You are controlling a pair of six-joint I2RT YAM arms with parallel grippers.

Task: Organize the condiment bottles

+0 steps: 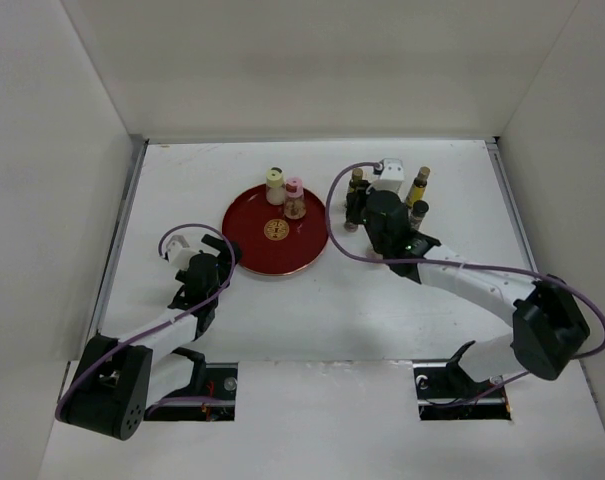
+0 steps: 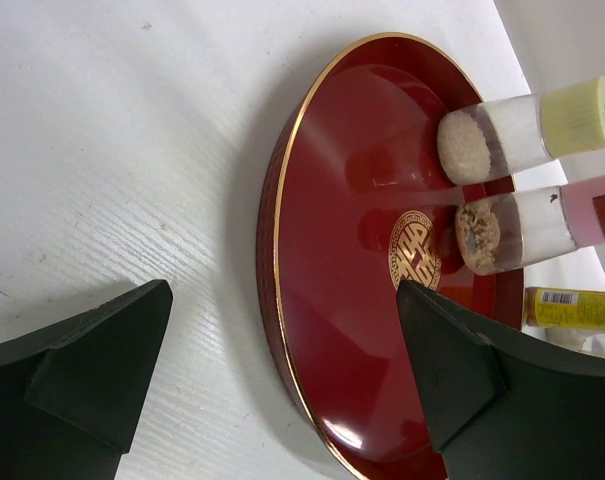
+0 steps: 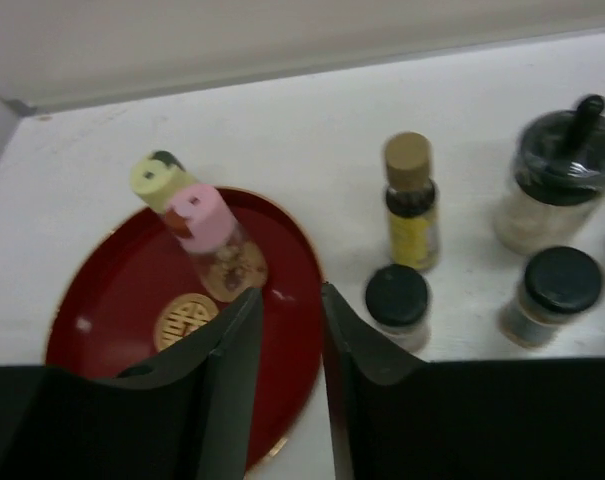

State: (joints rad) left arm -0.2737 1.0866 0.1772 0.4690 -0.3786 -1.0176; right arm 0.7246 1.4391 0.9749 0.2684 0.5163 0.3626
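Observation:
A cream-capped bottle (image 1: pixel 274 185) and a pink-capped bottle (image 1: pixel 294 198) stand at the back of the round red tray (image 1: pixel 252 245). They also show in the left wrist view, cream (image 2: pixel 527 125) and pink (image 2: pixel 542 225), and in the right wrist view, cream (image 3: pixel 154 176) and pink (image 3: pixel 207 225). Other bottles stand right of the tray: a yellow one with a tan cap (image 3: pixel 412 205), two black-capped jars (image 3: pixel 397 300) (image 3: pixel 554 292) and a bigger black-lidded jar (image 3: pixel 562 185). My left gripper (image 2: pixel 282 300) is open and empty, straddling the tray's left rim. My right gripper (image 3: pixel 290 295) is slightly open and empty right of the tray, among the bottle group (image 1: pixel 419 190).
White walls close in the table (image 1: pixel 312 310) on the left, back and right. The right arm's purple cable (image 1: pixel 334 215) loops between the tray and the bottle group. A yellow bottle (image 2: pixel 572 308) shows beyond the tray in the left wrist view.

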